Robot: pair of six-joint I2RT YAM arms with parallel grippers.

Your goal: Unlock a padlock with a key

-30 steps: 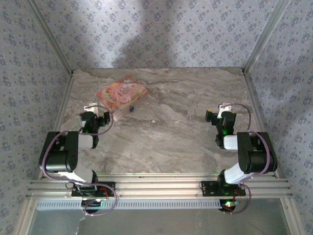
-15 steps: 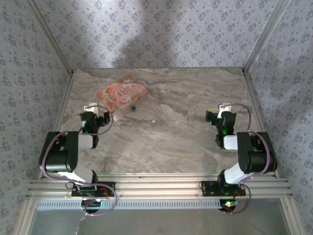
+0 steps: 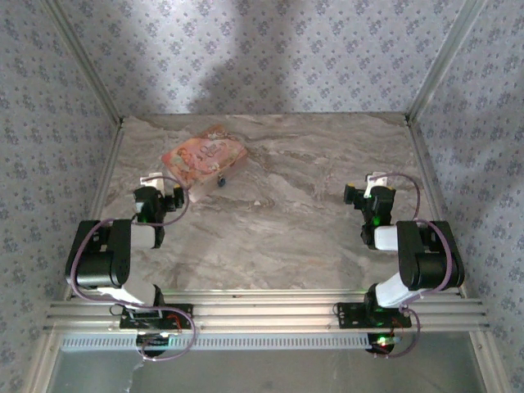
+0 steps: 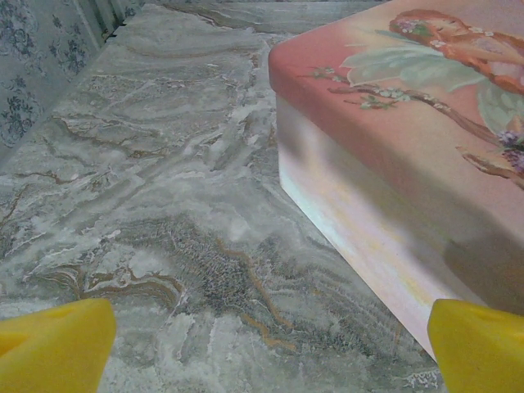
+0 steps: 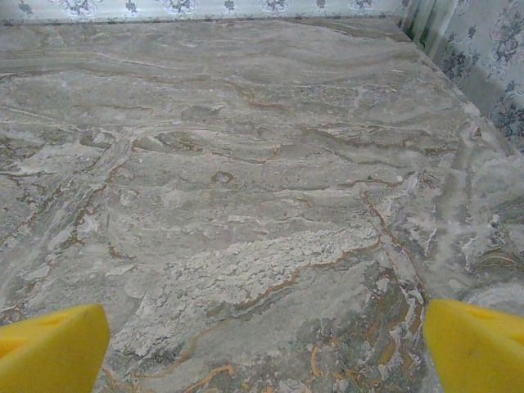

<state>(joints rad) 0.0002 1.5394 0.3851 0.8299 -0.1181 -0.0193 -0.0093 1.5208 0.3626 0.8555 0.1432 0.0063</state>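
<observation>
Both arms stay put, left end effector (image 4: 266, 348) and right end effector (image 5: 266, 348) wide and empty. The padlock (image 3: 221, 182), perhaps nudged slightly, sits beside the pink box (image 3: 205, 155). Unlocking hasn't begun.

Pink printed box (image 3: 205, 159), marble table (image 3: 295, 237), patterned walls (image 3: 270, 57)

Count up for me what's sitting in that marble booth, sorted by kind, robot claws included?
Grippers: 2, the left gripper and the right gripper, both open
Boxes: 1, the pink printed box
Locks: 1, the padlock, tiny and dark blue, at the box's front right side
Total: 4
</observation>
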